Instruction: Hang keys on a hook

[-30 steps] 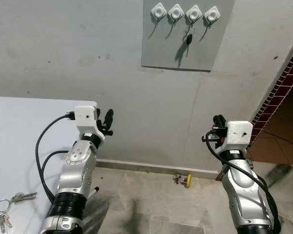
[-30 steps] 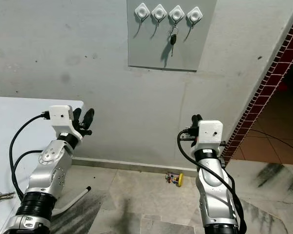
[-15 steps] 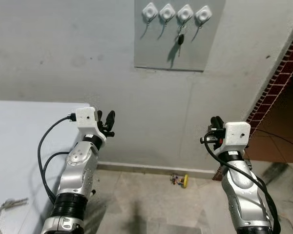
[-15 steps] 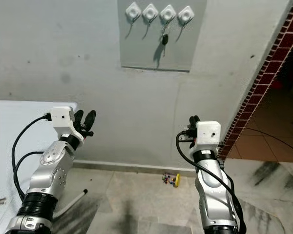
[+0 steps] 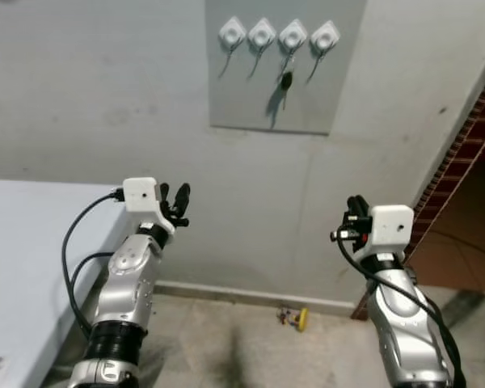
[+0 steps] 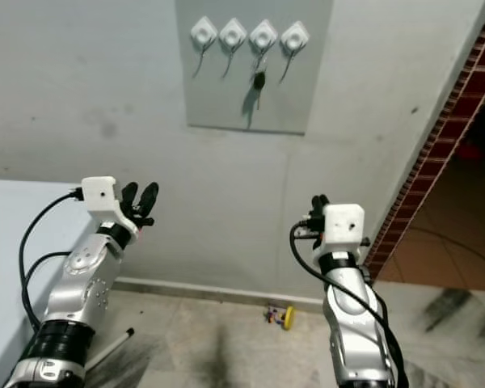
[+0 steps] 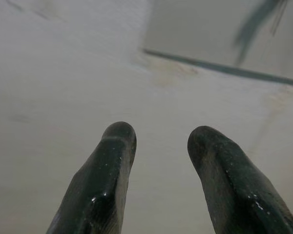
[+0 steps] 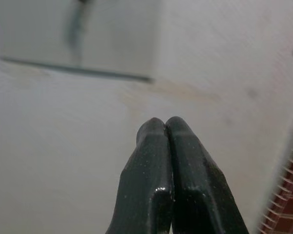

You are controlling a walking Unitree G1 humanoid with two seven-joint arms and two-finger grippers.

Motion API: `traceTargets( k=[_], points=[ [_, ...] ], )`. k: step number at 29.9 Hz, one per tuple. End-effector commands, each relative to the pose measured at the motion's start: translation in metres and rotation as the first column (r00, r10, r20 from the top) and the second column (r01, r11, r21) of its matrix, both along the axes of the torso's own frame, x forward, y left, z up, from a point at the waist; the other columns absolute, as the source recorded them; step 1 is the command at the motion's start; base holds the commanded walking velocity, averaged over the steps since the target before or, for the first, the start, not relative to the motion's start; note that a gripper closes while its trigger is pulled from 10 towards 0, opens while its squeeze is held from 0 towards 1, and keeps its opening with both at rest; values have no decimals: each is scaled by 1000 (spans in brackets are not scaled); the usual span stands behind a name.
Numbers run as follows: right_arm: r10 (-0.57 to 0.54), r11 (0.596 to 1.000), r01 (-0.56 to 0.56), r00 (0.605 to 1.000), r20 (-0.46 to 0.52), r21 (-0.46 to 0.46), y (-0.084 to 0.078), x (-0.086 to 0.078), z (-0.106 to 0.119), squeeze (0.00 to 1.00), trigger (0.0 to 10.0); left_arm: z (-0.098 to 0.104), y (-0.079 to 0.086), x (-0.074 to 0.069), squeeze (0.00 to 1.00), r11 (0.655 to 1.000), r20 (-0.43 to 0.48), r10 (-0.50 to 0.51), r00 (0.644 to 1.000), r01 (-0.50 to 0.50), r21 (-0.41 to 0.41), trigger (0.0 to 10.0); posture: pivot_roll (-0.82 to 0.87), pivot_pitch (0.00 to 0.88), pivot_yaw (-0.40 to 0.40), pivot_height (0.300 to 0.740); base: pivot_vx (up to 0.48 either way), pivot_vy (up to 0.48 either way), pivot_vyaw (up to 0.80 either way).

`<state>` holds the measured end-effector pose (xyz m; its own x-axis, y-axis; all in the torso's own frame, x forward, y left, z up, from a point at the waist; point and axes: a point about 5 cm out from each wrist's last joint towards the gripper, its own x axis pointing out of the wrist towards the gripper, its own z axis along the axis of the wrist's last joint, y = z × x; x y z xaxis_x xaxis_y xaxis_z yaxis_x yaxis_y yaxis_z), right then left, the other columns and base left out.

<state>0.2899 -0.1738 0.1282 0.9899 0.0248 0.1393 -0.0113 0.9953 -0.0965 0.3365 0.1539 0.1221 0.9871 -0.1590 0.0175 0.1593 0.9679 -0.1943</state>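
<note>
Keys (image 5: 287, 80) hang on the third hook (image 5: 292, 37) of the grey board (image 5: 307, 105), high on the far wall, dangling straight down. Both arms are raised well below it: left gripper (image 5: 175, 200) with fingers spread and empty, right gripper (image 5: 356, 208) pressed together, also empty. I'd judge the right one slightly nearer.

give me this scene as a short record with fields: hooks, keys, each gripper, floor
hooks: four white hooks in a row on a grey panel on the wall
keys: one dark key hangs from the third hook from the left
left gripper: raised before the wall, fingers apart, holding nothing
right gripper: raised before the wall, fingers pressed together, holding nothing
table: white table at the robot's left
floor: small yellow object by the wall base
</note>
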Motion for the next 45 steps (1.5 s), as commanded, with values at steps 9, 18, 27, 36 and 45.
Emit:
traceTargets(
  k=[9,18,27,36,45],
  points=[
    [25,999,-25,1000,-11,-43,1,2,4,0,10000,3,-7,1,0,1000,3,-18,1000,18,-8,10000,-115,0,-15,740,311,265,174],
    [25,999,-26,1000,-16,-43,2,2,3,0,10000,3,-7,1,0,1000,6,-21,1000,21,9,10000,-115,0,-14,740,309,273,800],
    [29,1000,-29,1000,4,13,2,1,5,0,10000,5,-7,1,0,998,20,-27,999,26,49,10000,-113,0,-14,740,445,0,353],
    [32,999,-32,999,2,15,3,2,5,0,10000,8,-8,1,0,997,31,-32,999,29,76,10000,-108,0,-14,740,480,0,0],
    [58,998,-58,998,-9,15,6,2,2,0,10000,20,-20,-5,0,979,153,-110,982,81,187,10000,-101,0,-17,740,135,0,0]
  ],
)
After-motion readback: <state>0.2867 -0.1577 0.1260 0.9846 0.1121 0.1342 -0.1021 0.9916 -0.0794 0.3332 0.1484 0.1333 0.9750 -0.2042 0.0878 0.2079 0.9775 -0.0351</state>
